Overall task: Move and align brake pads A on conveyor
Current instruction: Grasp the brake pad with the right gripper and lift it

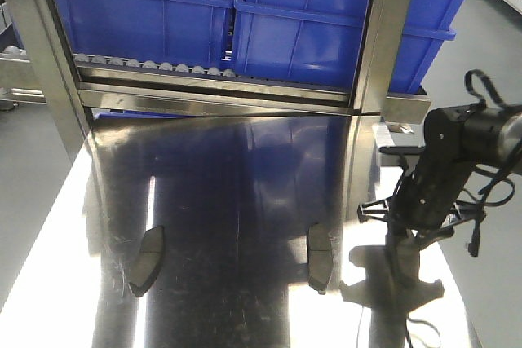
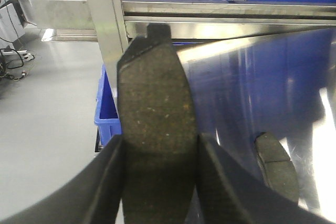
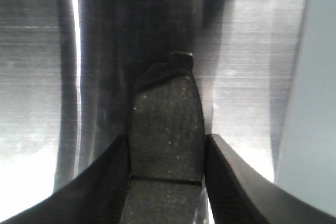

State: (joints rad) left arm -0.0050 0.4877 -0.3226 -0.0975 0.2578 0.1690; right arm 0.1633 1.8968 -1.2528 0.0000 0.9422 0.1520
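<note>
holds pad one [image 2: 155,103] in the left gripper [image 2: 160,148], fingers [image 2: 105,182] closed only to the pad's width and pressed on its two long edges, rough face toward the wrist camera, small tab at the end away from the wrist. hangs it just off the table's [image 1: 245,169] left edge, over grey floor and a blue bin [image 2: 107,114] below the table. clamps pad two [image 3: 167,108] the same way in the right gripper [image 3: 167,145], fingers [image 3: 231,177] tight on both long edges, thin groove crossing the pad between them, tab end pointing away from the wrist. poises it low over the table's right side, close to the right edge; cannot tell whether the far end touches the steel. bends the right arm [image 1: 440,169] down over that same side of the table. shows pad three [image 1: 149,260] lying flat on the table toward its left side and pad four [image 1: 319,258] flat just right of the table's middle, well apart, both set lengthwise front to back, neither touched by a gripper. stacks blue bins [image 1: 310,30] on a roller rack behind the table's rear edge.
</note>
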